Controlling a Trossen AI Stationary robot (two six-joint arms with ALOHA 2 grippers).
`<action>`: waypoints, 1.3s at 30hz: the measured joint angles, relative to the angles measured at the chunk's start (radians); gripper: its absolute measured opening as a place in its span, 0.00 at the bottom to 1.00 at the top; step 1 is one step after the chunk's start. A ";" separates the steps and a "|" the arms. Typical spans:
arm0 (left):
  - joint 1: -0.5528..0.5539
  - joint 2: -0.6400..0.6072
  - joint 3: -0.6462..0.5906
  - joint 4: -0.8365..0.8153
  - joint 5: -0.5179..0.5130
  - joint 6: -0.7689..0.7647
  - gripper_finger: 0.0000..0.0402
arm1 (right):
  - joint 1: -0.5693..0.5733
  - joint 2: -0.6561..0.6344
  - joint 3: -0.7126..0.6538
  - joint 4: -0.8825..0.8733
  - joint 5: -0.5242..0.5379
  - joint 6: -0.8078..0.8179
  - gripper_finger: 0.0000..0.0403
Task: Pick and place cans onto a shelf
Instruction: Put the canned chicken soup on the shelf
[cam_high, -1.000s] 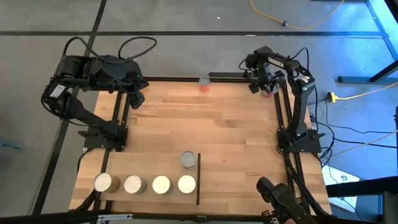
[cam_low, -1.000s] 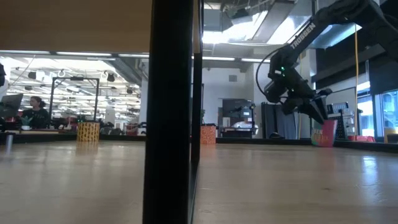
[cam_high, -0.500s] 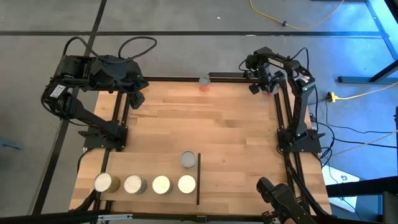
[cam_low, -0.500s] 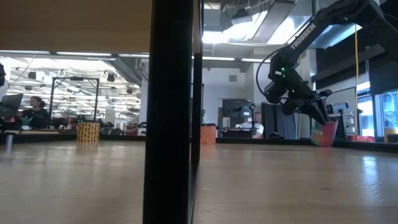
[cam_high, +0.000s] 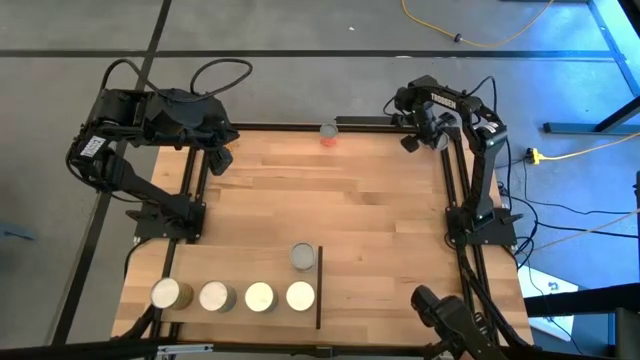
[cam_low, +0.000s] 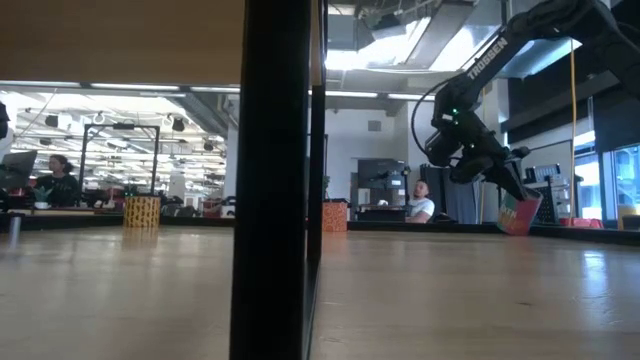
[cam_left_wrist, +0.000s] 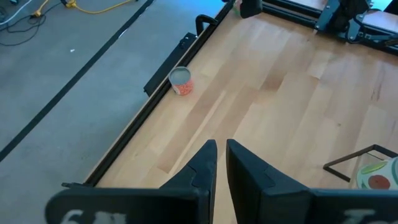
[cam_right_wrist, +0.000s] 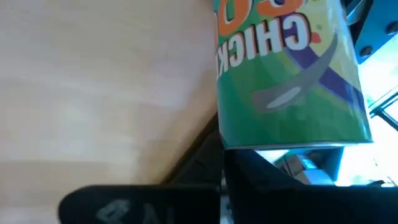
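A green-labelled can (cam_right_wrist: 286, 74) stands tilted at the table's far right corner (cam_low: 518, 215). My right gripper (cam_right_wrist: 222, 163) is shut at one end of it, slanting down from above (cam_low: 508, 190). In the high view this can's grey round end shows beside the gripper (cam_high: 425, 142). A red can (cam_high: 328, 133) stands upright at the far edge. Several cans, such as one (cam_high: 259, 297), stand on the shelf by its black bar (cam_high: 319, 287) at the near left. My left gripper (cam_high: 221, 160) waits shut above the far left corner, holding nothing (cam_left_wrist: 221, 155). My right gripper pinches the green can's end rim (cam_right_wrist: 249, 144) with its fingertips, the can's thin wall between them. The fingers slant down from above. The can leans off upright with its lower edge on the table (cam_low: 510, 232).
A black frame rail (cam_high: 370, 122) runs along the table's far edge, and another (cam_high: 449, 180) runs down the right side beside the gripper. The middle of the plank tabletop (cam_high: 330, 200) is bare. In the low view the shelf's black bar (cam_low: 275, 180) blocks the centre.
My right gripper has shut at the green can without shifting along the table, rolling a little at the wrist. The can, upright a second ago, now leans. My left arm has kept still.
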 joint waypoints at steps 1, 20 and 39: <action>0.000 0.000 0.000 0.000 0.000 0.000 0.07 | 0.002 0.000 0.000 -0.010 -0.002 -0.006 0.02; 0.000 0.000 0.000 0.000 0.000 0.053 0.07 | 0.400 -0.043 0.271 -0.052 -0.089 -0.182 0.01; 0.000 0.000 0.000 0.000 0.037 0.063 0.07 | 0.834 -0.043 0.512 -0.054 -0.247 0.009 0.01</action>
